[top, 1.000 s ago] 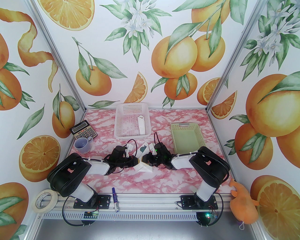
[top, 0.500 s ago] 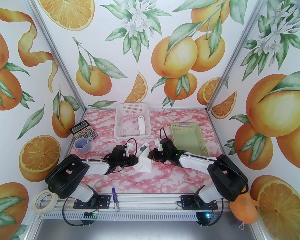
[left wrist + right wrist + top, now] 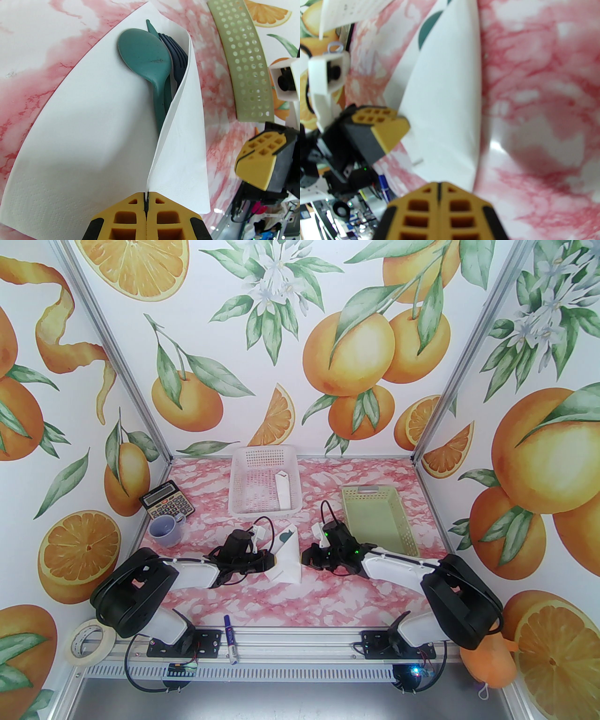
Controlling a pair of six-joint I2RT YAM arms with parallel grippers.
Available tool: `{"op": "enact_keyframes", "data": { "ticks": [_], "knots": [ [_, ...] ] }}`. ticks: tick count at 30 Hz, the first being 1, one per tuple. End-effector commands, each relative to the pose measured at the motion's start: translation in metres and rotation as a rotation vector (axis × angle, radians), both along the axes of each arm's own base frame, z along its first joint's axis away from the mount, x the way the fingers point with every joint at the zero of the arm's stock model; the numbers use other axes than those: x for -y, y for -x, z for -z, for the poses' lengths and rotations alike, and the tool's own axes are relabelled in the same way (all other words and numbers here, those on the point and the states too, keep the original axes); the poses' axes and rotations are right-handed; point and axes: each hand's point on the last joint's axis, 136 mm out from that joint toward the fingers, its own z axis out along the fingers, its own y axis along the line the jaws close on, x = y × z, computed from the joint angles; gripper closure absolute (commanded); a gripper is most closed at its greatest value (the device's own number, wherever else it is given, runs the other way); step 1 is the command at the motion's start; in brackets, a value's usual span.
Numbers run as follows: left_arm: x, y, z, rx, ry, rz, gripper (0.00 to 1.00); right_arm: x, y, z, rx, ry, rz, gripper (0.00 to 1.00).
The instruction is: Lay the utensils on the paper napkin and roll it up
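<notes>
Rolling napkin (image 3: 288,568) over utensils (image 3: 143,56) at frame centre: pinching raised fold in shut left gripper (image 3: 146,195), holding right gripper (image 3: 439,185) closed and empty beside it. Next, probably carrying fold leftward, keeping utensils tucked.

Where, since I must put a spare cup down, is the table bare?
Widest: the near strip of table just beyond the front rail, right of the marker. Also the gap between the white basket and green basket. Crowded: the middle, where the left gripper and right gripper flank the napkin.
</notes>
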Motion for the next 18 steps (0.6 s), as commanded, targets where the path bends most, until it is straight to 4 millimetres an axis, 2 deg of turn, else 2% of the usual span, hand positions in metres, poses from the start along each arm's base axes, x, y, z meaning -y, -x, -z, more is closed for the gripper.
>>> {"op": "enact_keyframes", "data": {
  "ticks": [1,7,18],
  "knots": [
    [0.001,-0.009,-0.001,0.019,-0.018,-0.001,1.00,-0.005,0.015,0.001,-0.017,-0.022,-0.034,1.00],
    [-0.001,-0.009,0.006,0.006,-0.037,-0.005,1.00,-0.014,0.023,0.005,-0.046,-0.064,-0.036,1.00],
    [-0.007,-0.005,0.015,-0.009,-0.073,-0.012,1.00,-0.015,0.036,0.020,-0.079,-0.042,-0.046,1.00]
  ]
}}
